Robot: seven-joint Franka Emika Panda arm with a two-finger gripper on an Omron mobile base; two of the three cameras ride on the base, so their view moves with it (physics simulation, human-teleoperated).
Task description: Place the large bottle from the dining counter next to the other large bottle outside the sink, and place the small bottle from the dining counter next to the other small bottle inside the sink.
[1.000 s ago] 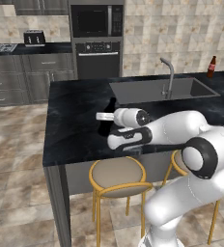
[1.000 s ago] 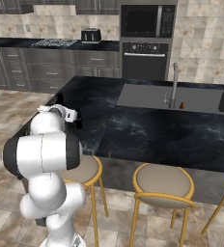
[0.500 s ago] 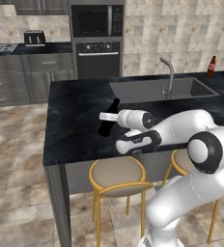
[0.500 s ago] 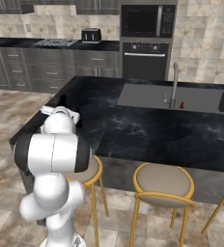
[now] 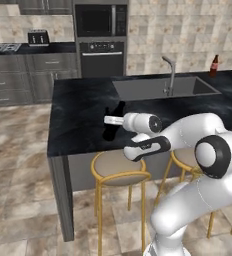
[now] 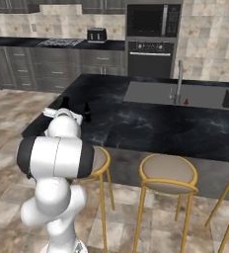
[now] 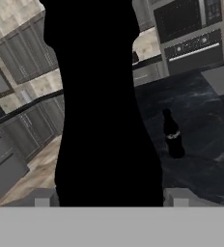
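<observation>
- Black marbled counter, glossy and slick, is carrying only the small dark bottle at its near end.
- Gripper is holding up what is probably the large bottle.
- Small bottle, slim and narrow-necked, is standing near.
- Risk: smooth round glass slipping or tipping, and knocking its neighbour.

large bottle top cut off in hand view
</observation>
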